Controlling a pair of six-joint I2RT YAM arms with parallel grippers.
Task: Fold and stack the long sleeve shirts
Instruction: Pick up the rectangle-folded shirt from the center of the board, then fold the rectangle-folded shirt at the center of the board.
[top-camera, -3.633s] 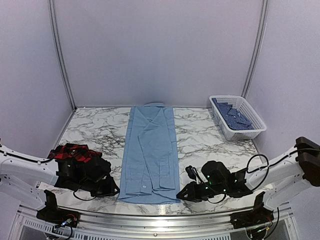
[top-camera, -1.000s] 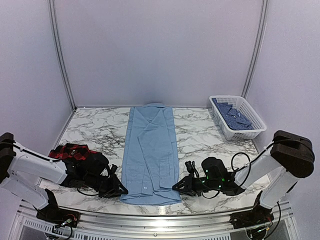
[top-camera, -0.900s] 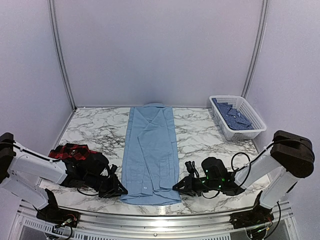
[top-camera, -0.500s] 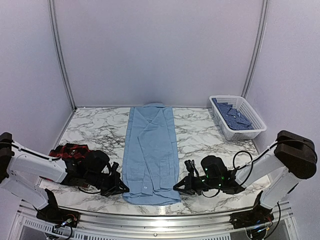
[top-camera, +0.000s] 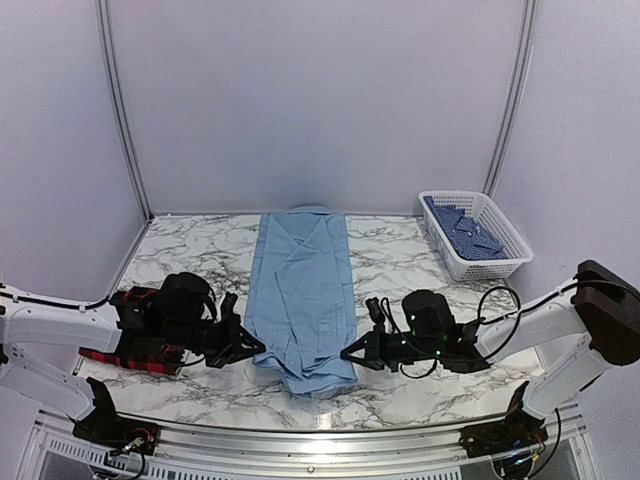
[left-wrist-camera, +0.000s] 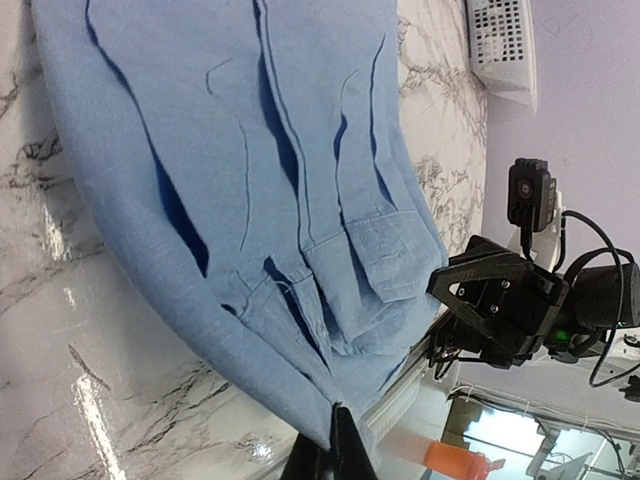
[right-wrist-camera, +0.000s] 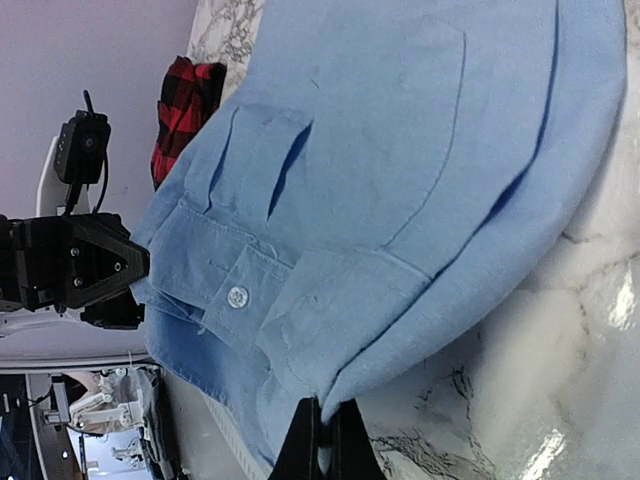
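Marble tabletop (top-camera: 400, 262) under your left claw (top-camera: 256, 349) and right claw (top-camera: 346, 354), each clamping the blue shirt (top-camera: 300, 280)'s hem; fold it ahead of them next.

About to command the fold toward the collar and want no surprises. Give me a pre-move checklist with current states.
1. Left gripper shut on the light blue shirt at one hem corner: ok.
2. Right gripper shut on the other hem corner: ok.
3. Hem taut between them: not ok, the middle sags and bunches.
4. Path to the collar free: ok, the basket stands apart at the far right.
5. Left arm free of the plaid shirt: cannot tell, the arm lies over it.
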